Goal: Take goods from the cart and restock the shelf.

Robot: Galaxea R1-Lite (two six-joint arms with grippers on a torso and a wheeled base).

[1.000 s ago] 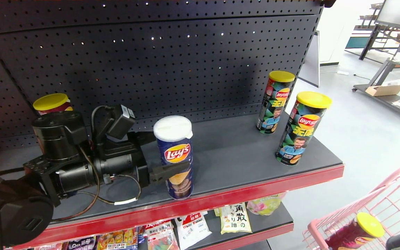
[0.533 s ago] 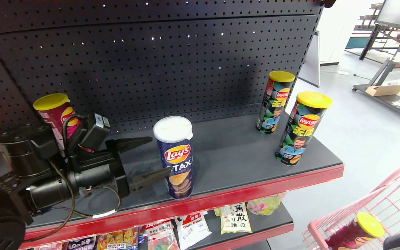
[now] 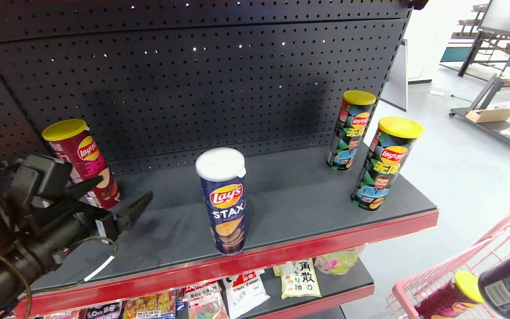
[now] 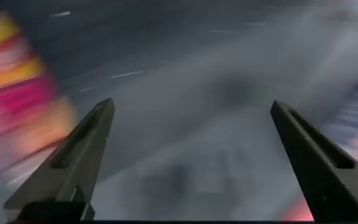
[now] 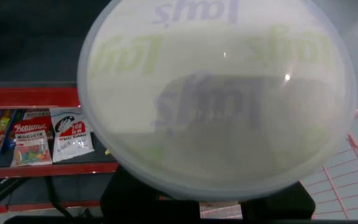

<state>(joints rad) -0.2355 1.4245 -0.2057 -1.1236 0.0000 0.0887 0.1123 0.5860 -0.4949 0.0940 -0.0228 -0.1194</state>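
Note:
A blue chip can [image 3: 224, 201] with a white lid stands alone near the front edge of the dark shelf [image 3: 295, 199]. My left gripper [image 3: 124, 190] is open to the can's left, apart from it, beside a red can [image 3: 84, 161] with a yellow lid. In the left wrist view the left gripper [image 4: 191, 168] has its fingers [image 4: 73, 165] spread wide, with bare shelf between them. A dark can [image 3: 509, 283] hangs above the pink cart [image 3: 419, 288] at the lower right. Its clear lid [image 5: 219, 93] sits close before the right wrist camera, and the can hides the right gripper's fingers.
Two green-and-black cans [image 3: 388, 164] [image 3: 352, 130] with yellow lids stand at the shelf's right end. Another red can [image 3: 454, 294] lies in the cart. Snack bags [image 3: 246, 292] fill the lower shelf. A pegboard wall [image 3: 193, 79] backs the shelf.
My left gripper has drawn back from the blue can to the left, uncovering the red can. The dark can has risen into the head view at the lower right.

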